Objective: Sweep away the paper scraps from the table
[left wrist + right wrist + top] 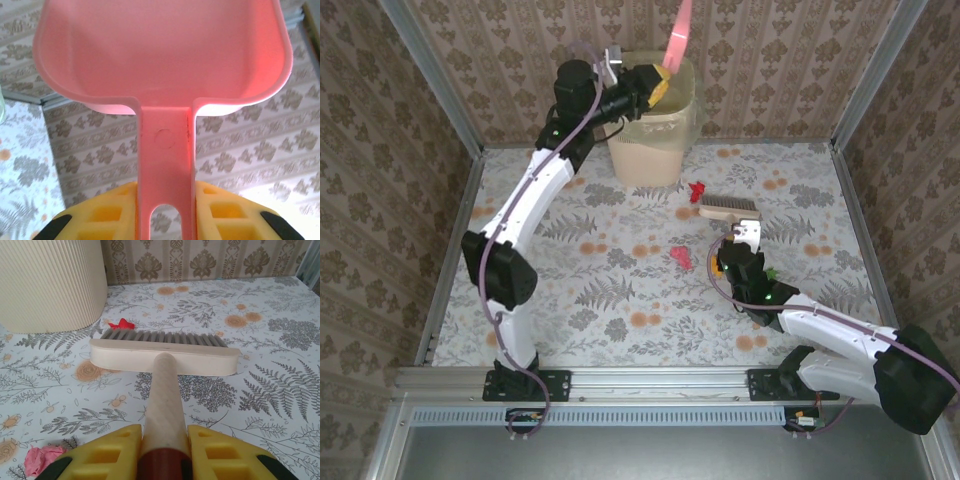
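My left gripper [655, 85] is shut on the handle of the pink dustpan [678, 35], held upright above the cream bin [655, 125]; the left wrist view shows the pan [165, 55] with no scraps visible in it. My right gripper [737, 245] is shut on the handle of a cream brush [728, 208] resting on the table [620, 290]. A red paper scrap [697, 190] lies just beyond the bristles, seen also as the red scrap [121, 324]. A pink scrap [681, 257] lies left of the right gripper, the same pink scrap [42, 459]. A green bit [770, 273] peeks beside the right arm.
The ribbed cream bin [50, 285] stands at the back centre, close to the brush's left end. Metal rails [455, 240] edge the table and brown patterned walls rise behind. The left arm [535, 190] stretches over the table's left half.
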`<state>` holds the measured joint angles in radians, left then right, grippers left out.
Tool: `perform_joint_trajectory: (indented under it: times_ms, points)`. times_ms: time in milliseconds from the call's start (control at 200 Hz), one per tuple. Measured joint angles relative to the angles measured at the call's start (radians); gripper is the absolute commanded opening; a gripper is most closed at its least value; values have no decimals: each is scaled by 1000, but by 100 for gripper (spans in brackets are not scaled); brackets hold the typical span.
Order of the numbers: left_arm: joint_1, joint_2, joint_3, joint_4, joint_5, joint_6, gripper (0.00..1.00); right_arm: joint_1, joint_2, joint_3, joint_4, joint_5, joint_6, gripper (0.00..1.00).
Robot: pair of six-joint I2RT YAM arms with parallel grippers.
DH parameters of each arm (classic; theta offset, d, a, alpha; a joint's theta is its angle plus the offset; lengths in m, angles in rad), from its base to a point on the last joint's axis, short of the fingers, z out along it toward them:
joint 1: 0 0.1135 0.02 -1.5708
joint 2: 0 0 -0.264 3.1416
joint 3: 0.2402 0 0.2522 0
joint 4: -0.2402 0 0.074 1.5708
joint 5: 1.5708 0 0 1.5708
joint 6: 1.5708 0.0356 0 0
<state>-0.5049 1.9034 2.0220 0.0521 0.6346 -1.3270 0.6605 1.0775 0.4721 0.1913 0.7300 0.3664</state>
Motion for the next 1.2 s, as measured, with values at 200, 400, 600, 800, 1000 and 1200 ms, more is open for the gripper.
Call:
perform_joint_trajectory:
  times_ms: [200,400,600,800,1000,1200]
  points:
    - [-45,-169,-199,-42,29,166,0,0,0,0,-1,9,4,0]
    - [-94,-363,-398,-153,-18,380,0,0,-12,0,-17,28,8,0]
    - [-169,-574,-653,-187,-222,544,0,-8,-55,0,-16,44,24,0]
    - [-256,-724,-894,-187,-435,653,0,-15,-66,0,-17,50,40,0]
    - [-269,-861,-1117,-222,-597,709,0,-21,-68,0,-19,53,60,0]
    - [-288,-901,-1252,-318,-735,730,0,-24,-71,-2,-24,53,61,0]
